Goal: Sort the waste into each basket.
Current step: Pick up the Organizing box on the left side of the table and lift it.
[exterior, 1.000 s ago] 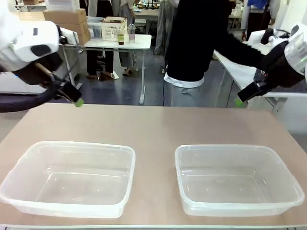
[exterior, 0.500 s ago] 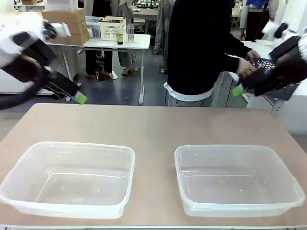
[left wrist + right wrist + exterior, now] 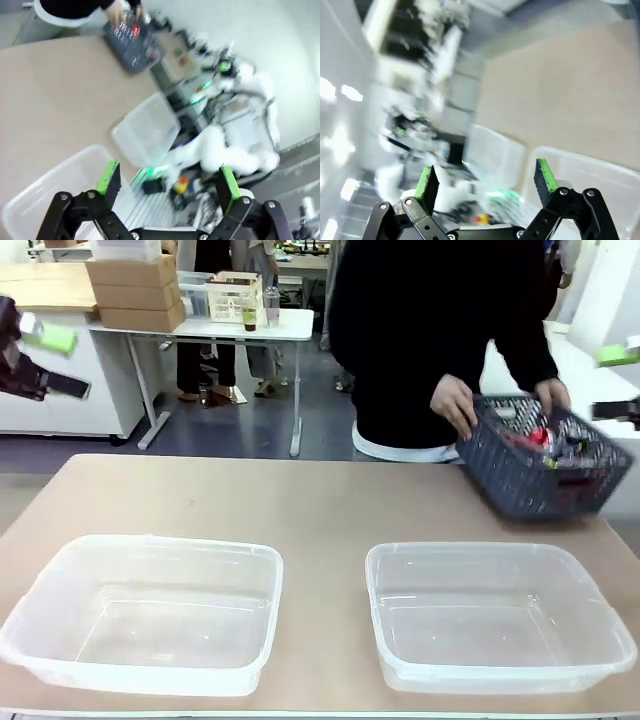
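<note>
– So, what lay in the tubs?
– Both were empty: the left tub (image 3: 170, 542) and the right tub (image 3: 470, 547) sat low between the left gripper (image 3: 167, 175) and the right gripper (image 3: 486, 177), each spread wide, holding nothing.
– And the waste?
– Cans (image 3: 541, 437) in a dark basket (image 3: 520, 490) a person (image 3: 420, 340) held beside the right gripper.

the tan surface (image 3: 320, 505) carries two see-through plastic tubs side by side near its close edge, apart from each other: the left tub (image 3: 170, 543) and the right tub (image 3: 470, 549). a dark lattice basket (image 3: 525, 485) tilts over the far right corner; whether it touches the surface is unclear.
</note>
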Tool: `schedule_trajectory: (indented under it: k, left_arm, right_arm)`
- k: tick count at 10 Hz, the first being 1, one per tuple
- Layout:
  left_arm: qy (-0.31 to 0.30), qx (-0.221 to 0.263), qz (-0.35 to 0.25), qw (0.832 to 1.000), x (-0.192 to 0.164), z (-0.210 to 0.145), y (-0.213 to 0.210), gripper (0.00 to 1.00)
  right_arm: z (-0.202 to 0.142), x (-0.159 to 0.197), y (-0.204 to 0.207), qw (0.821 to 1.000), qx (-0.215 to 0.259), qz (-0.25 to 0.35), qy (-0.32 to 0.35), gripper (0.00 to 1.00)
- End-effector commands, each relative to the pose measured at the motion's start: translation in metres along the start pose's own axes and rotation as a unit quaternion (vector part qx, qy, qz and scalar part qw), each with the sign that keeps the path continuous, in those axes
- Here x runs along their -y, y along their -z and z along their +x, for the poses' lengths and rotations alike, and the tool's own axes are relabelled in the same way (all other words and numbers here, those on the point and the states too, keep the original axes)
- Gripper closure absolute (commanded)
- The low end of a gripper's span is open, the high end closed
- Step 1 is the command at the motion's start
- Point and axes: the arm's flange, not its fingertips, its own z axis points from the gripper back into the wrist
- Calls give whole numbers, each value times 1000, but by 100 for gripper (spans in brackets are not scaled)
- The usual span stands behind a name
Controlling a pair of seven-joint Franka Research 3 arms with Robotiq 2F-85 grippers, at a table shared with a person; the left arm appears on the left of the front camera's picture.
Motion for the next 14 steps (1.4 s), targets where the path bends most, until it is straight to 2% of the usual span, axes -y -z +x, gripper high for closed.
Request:
schedule_trajectory:
  k: [1, 2, 4, 5, 6, 7, 8, 9, 10, 11, 12, 13, 14]
  left_arm:
    - [-41, 74, 23, 996, -23, -16, -15, 0]
    - [0, 0, 0, 1000, 0, 0, 0, 0]
    - [0, 0, 0, 1000, 0, 0, 0, 0]
    - [0, 0, 0, 1000, 0, 0, 0, 0]
    - [-22, 8, 0, 1000, -5, -3, -5, 0]
    - [-34, -27, 66, 997, -4, 0, -3, 0]
    - [-48, -82, 143, 985, 1, -4, -8, 0]
    - [-55, -124, 259, 956, 9, -14, -21, 0]
    - [-36, -162, 312, 936, 18, -24, -26, 0]
    - [-25, -184, 360, 914, 24, -33, -25, 0]
    - [-20, -204, 393, 896, 27, -40, -17, 0]
    - [-11, -229, 400, 887, 28, -43, -9, 0]
    - [-9, -264, 407, 874, 24, -48, 1, 0]
  right_arm:
    - [-36, 43, 2, 996, 77, -15, 45, 0]
    - [0, 0, 0, 1000, 0, 0, 0, 0]
    - [0, 0, 0, 1000, 0, 0, 0, 0]
    - [2, 15, -12, 999, 22, 6, 36, 0]
    - [7, -1, 11, 999, -14, 17, 29, 0]
    - [12, -29, 49, 999, -29, -4, 40, 0]
    - [11, -61, 98, 996, -67, -34, 44, 0]
    - [5, -90, 152, 989, -97, -98, 44, 0]
    - [-6, -111, 191, 981, -120, -152, 27, 0]
    - [-25, -131, 224, 972, -170, -161, 8, 0]
    - [-54, -146, 256, 955, -223, -196, -21, 0]
    - [-85, -156, 280, 943, -250, -219, -23, 0]
    - [-119, -157, 300, 923, -270, -270, -45, 0]
